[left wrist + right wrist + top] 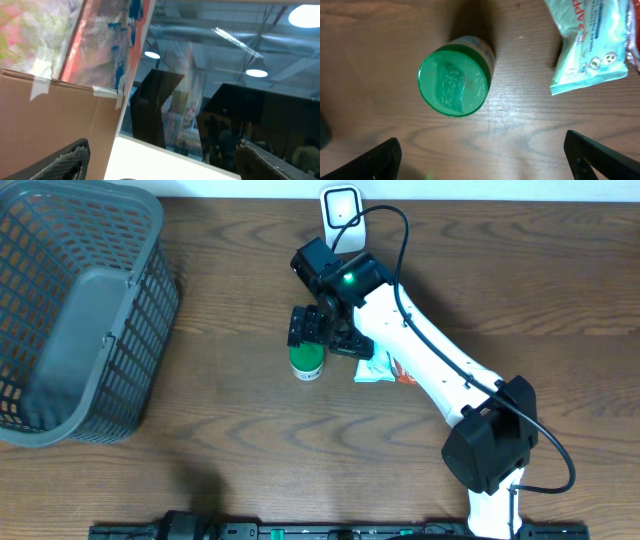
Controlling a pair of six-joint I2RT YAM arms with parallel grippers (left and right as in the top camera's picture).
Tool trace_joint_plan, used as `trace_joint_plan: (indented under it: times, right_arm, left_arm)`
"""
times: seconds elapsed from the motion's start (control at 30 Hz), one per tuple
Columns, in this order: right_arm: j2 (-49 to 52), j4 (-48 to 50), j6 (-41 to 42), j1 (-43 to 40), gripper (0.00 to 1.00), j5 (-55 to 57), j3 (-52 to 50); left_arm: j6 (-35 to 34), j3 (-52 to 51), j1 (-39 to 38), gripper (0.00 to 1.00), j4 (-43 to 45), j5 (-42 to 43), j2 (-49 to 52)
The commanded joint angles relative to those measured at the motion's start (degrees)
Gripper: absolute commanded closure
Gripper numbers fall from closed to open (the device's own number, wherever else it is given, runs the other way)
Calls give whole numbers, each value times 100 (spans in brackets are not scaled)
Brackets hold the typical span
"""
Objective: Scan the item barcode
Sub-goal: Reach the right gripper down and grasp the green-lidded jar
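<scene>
A small jar with a green lid (308, 362) (452, 80) stands upright at the table's middle. Just right of it lies a pale green snack packet (375, 370) (590, 45) with a red-orange edge beside it. No barcode shows on either. My right gripper (322, 338) (485, 160) hovers above and just behind the jar, open, with only bare wood between its fingers (380, 160). The white scanner (341, 207) stands at the table's far edge. My left gripper (162, 165) is open and holds nothing; its camera faces the room and ceiling. The left arm is out of the overhead view.
A large grey mesh basket (80, 310) fills the left of the table. The right arm's white link (430, 360) stretches diagonally from its base (490, 445) at the front right. A black cable (400, 240) loops over the arm near the scanner.
</scene>
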Motion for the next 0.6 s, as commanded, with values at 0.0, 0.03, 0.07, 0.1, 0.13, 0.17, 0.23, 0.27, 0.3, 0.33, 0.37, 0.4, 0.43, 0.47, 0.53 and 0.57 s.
trace_joint_plan:
  times: [0.0, 0.03, 0.07, 0.1, 0.13, 0.17, 0.23, 0.27, 0.3, 0.33, 0.37, 0.4, 0.43, 0.47, 0.53, 0.57]
  right_arm:
    - [9, 20, 245, 92, 1, 273, 170]
    - [15, 31, 245, 92, 1, 275, 170]
    - [15, 33, 245, 92, 1, 286, 170]
    - [17, 31, 245, 85, 1, 304, 170]
    - [28, 42, 267, 74, 1, 339, 170]
    - [31, 50, 317, 76, 1, 400, 170]
    - [48, 74, 393, 92, 1, 503, 170]
    - [66, 92, 391, 98, 1, 511, 170]
    - [83, 103, 391, 103, 1, 509, 170]
    - [116, 105, 389, 103, 1, 514, 170]
    - [157, 105, 389, 103, 1, 514, 170]
    - [186, 105, 389, 103, 1, 514, 170]
    - [256, 116, 389, 103, 1, 509, 170]
    - [284, 125, 389, 103, 1, 509, 170]
    - [404, 208, 382, 103, 1, 507, 170]
    - [468, 269, 367, 107, 1, 490, 170]
  left_arm:
    - [96, 243, 20, 8, -87, -190, 7]
    - [125, 256, 26, 8, -87, -223, 2]
    - [175, 249, 26, 8, -87, -260, -17]
    - [247, 234, 33, 8, -85, -256, -46]
    - [267, 210, 39, 8, -76, -254, -79]
    - [267, 162, 48, 8, -46, -273, -138]
    - [269, 11, 52, 8, 72, -295, -297]
    - [269, -120, 66, 8, 164, -299, -437]
    - [267, -254, 76, 8, 269, -356, -579]
    - [267, -402, 94, 8, 402, -461, -730]
    - [267, -616, 129, 8, 590, -645, -942]
    - [267, -772, 155, 8, 734, -789, -1088]
    - [267, -973, 192, 8, 918, -988, -1261]
    - [269, -1091, 210, 8, 1036, -1099, -1353]
    - [286, -1401, 269, 8, 1327, -1349, -1572]
    - [376, -1534, 291, 8, 1449, -1366, -1655]
